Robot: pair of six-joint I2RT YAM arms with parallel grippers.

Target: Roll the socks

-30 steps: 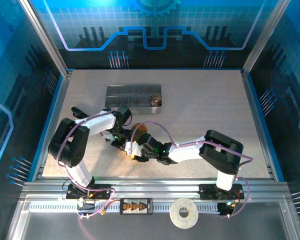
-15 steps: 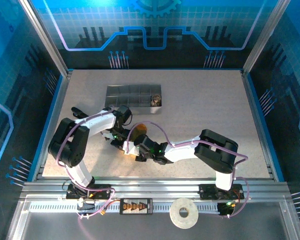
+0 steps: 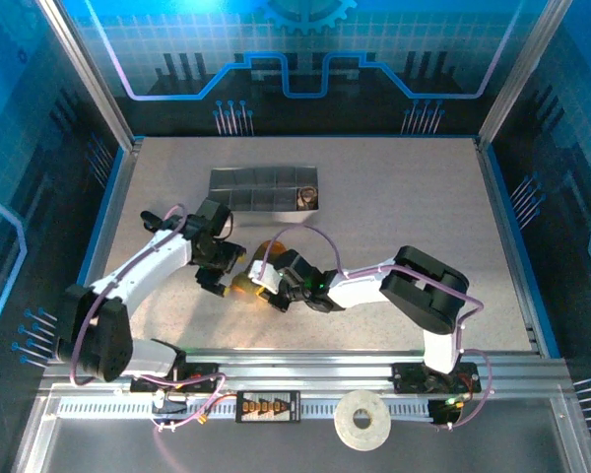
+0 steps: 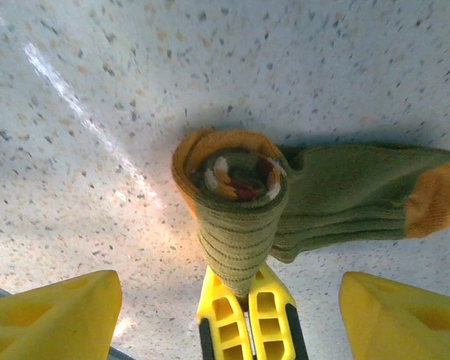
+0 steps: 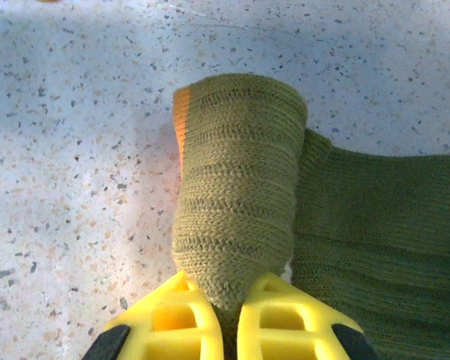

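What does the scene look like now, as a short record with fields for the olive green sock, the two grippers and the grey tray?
sock: olive green knitted sock, one end rolled up, the rest flat on the speckled table
right gripper: shut on the roll
left gripper: open, raised to the left of the roll, not touching it
tray: grey divided tray, beyond both arms, a beige-brown bundle in its right end compartment

The right gripper (image 5: 226, 304), yellow jaws closed, pinches a rolled olive green sock (image 5: 240, 187); the rest lies flat on the speckled table (image 5: 75, 150).
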